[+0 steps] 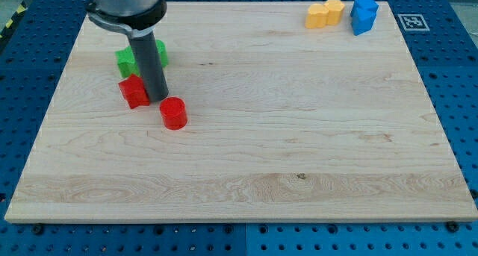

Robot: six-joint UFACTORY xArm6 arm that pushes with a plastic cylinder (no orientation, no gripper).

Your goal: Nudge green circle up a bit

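Note:
Green shows on both sides of my rod at the view's upper left, one part on its left (pixel 125 60) and one on its right (pixel 161 53). The rod hides the middle, so I cannot tell whether this is one block or two, or which is the circle. My tip (pixel 158 99) rests on the board just below the green. It is right beside a red star-like block (pixel 134 91) on its left. A red cylinder (pixel 173 113) stands just below and to the right of the tip.
Two yellow blocks (pixel 325 14) sit together near the board's top right, with blue blocks (pixel 364 15) just to their right. The wooden board (pixel 284 136) lies on a blue perforated table. A marker tag (pixel 412 22) is off the top right corner.

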